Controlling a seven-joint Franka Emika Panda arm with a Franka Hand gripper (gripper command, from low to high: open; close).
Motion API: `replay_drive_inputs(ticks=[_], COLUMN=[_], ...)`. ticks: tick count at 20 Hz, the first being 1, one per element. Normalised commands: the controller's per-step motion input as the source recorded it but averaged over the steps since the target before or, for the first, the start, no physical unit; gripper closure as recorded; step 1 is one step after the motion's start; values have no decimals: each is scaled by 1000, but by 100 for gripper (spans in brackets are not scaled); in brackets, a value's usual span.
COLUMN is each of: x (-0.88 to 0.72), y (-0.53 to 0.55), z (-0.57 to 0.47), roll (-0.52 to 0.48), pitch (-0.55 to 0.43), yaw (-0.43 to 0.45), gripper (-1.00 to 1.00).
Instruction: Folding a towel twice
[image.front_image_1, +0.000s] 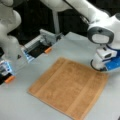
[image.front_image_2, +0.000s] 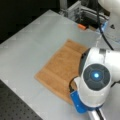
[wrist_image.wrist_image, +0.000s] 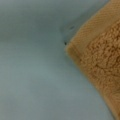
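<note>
Arm lowering over one corner of a towel that is lying flat and unfolded.

The towel (image.front_image_1: 68, 88) is lying spread in a single layer on the grey table (image.front_image_1: 75, 45), all four corners out, so by my reckoning neither fold is made and the whole job is left. In both front views the arm's wrist is sitting low at the towel's right-hand corner, and the gripper (image.front_image_1: 98, 65) is mostly hidden behind the white housing, just at the cloth's edge. The wrist view is showing that corner (wrist_image.wrist_image: 75, 47) close up against bare table, with no fingers in sight, so I cannot tell whether the jaws are wide or narrow.
</note>
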Motion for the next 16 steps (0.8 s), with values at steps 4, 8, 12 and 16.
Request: replay_drive_inputs(ticks=[4,8,12,16], x=[250,218,214,207], y=[113,57,77,77], z=[-65,-47,-1,-8], roll=[-412,-376,-336,-302], pitch=[38,47,40,8], yaw=[-56,10,36,190], gripper=[-100,-100,-100,-100])
